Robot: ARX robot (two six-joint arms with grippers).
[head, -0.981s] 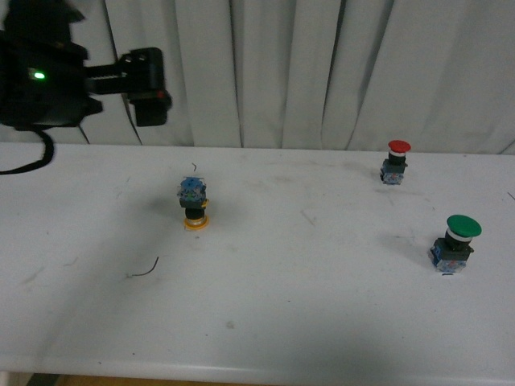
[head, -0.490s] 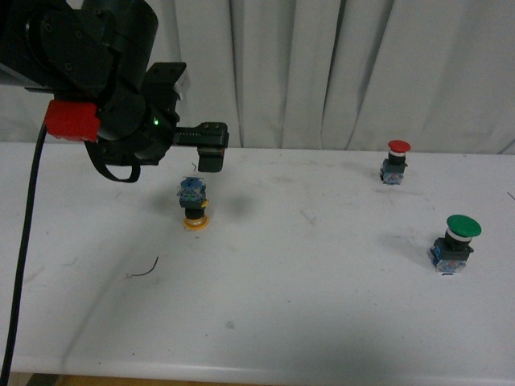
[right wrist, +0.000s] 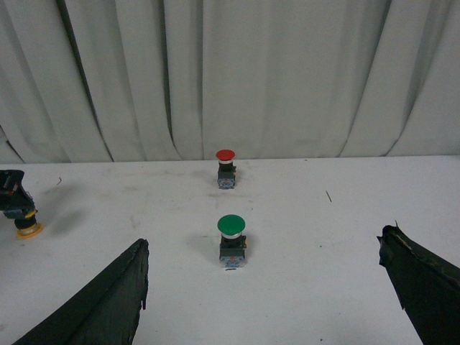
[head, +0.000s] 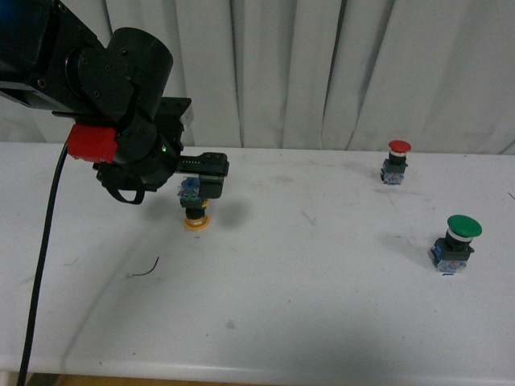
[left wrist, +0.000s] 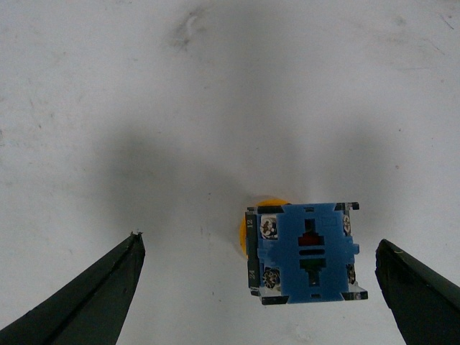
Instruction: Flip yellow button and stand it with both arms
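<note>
Left arm (head: 121, 88) partly hides yellow button (head: 194, 217); green button (head: 459, 238) far right.

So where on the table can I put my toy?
The middle of the table is bare, between the yellow button and the green button, and so is the front edge. The left is crowded: the left gripper hangs open over the yellow button. The red button stands back right.
</note>
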